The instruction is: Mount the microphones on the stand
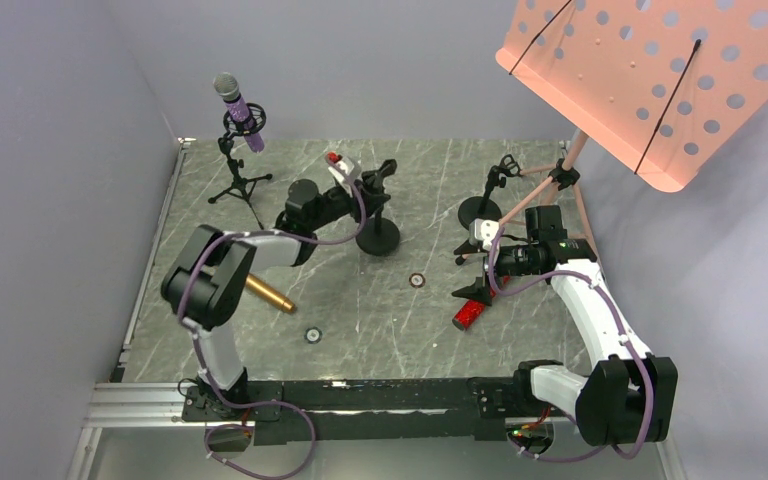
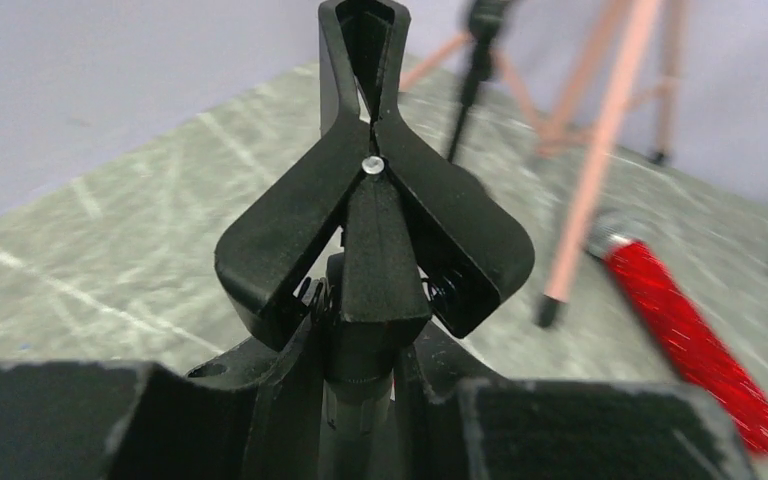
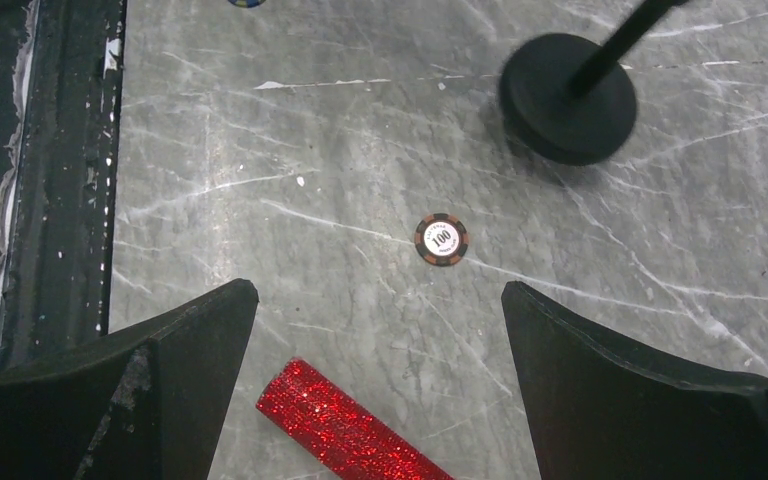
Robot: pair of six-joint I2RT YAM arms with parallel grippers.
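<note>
At back left of the table (image 1: 380, 310), the purple mic (image 1: 241, 108) sits head-up and tilted in a tripod stand (image 1: 237, 186). The gold mic (image 1: 271, 294) lies on the table, partly under the left arm. The red mic (image 3: 345, 432) lies on the table right of centre, below the right gripper (image 3: 380, 300), whose fingers are spread wide and not touching it. The left gripper (image 2: 360, 405) is at the middle stand (image 1: 378, 237), fingers closed on the post under its clip (image 2: 375, 235). Another round-base stand (image 1: 480, 211) is near a pink music stand (image 1: 660, 80).
</note>
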